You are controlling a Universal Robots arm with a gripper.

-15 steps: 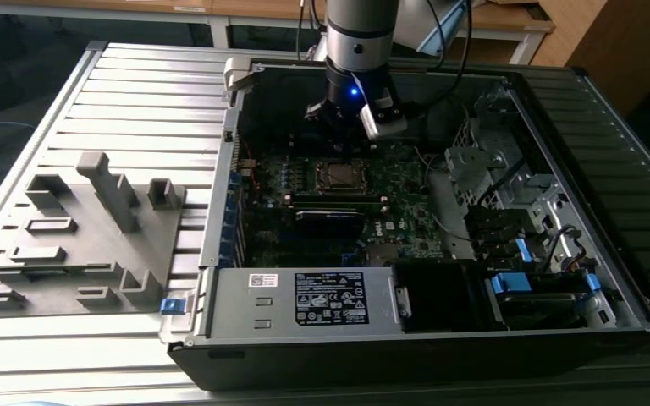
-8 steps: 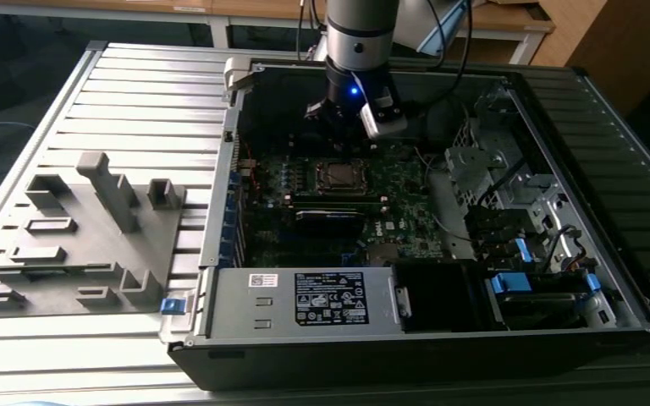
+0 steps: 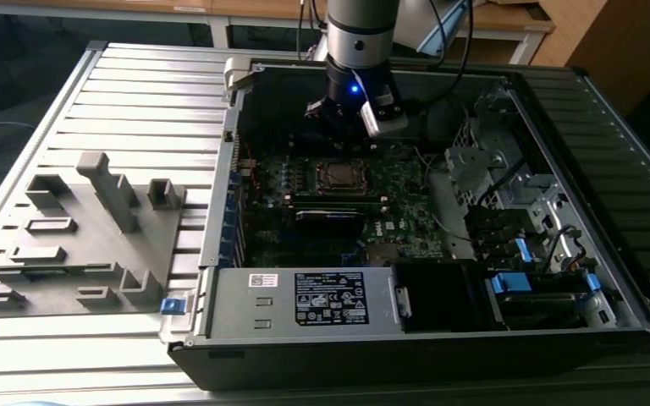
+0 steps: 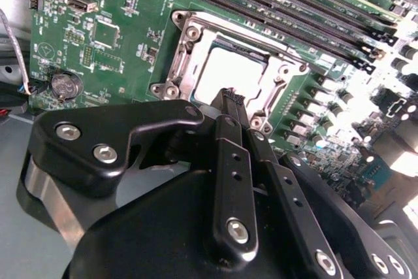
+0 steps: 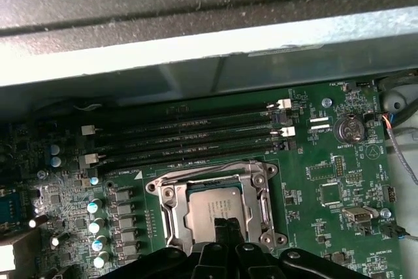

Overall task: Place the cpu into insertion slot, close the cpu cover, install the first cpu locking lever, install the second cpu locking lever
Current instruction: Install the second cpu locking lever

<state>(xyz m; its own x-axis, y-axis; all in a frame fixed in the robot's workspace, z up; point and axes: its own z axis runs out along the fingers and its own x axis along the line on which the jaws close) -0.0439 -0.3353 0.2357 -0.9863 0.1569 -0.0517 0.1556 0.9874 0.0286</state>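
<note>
cpu [image 5: 212, 208] seated in socket, cpu cover [image 5: 261, 191] down | jaws pressed together (empty) just above it

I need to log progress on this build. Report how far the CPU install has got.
Done: the cpu sits in the socket and the cpu cover lies flat around it, in both wrist views. In hand: the claw holds nothing and hovers, fingers together, at the edge of the socket. Left: I cannot tell from these pictures whether either locking lever is latched.
</note>
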